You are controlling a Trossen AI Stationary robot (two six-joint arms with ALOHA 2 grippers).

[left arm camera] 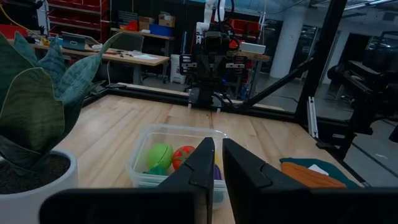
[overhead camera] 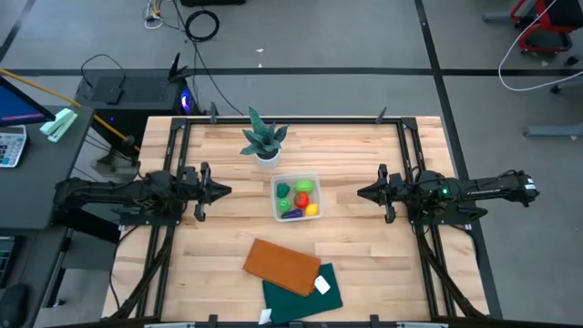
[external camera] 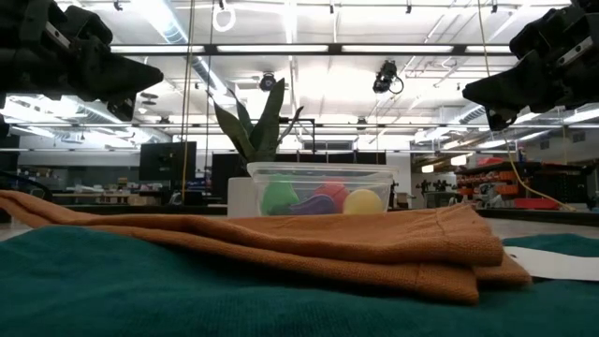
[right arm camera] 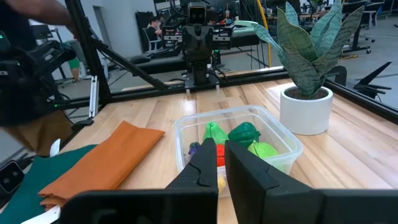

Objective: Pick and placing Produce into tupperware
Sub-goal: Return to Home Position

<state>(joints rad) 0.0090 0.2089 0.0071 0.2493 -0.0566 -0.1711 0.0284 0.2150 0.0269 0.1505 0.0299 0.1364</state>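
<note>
Toy produce in green, red, purple and yellow [overhead camera: 301, 200] is lying inside the clear squarish plastic tub [overhead camera: 295, 176], beside the spiky green potted plant [overhead camera: 264, 138]. Left gripper [overhead camera: 223, 190] and right gripper [overhead camera: 363, 191] are hovering either side, fingers clenched on nothing.

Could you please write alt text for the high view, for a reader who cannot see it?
A clear tupperware holding toy produce sits centred on the table, flanked by the left gripper and right gripper, pointing at it and empty. A potted plant stands beside the tub's far side; an orange cloth overlaps a green cloth near the front edge.
</note>
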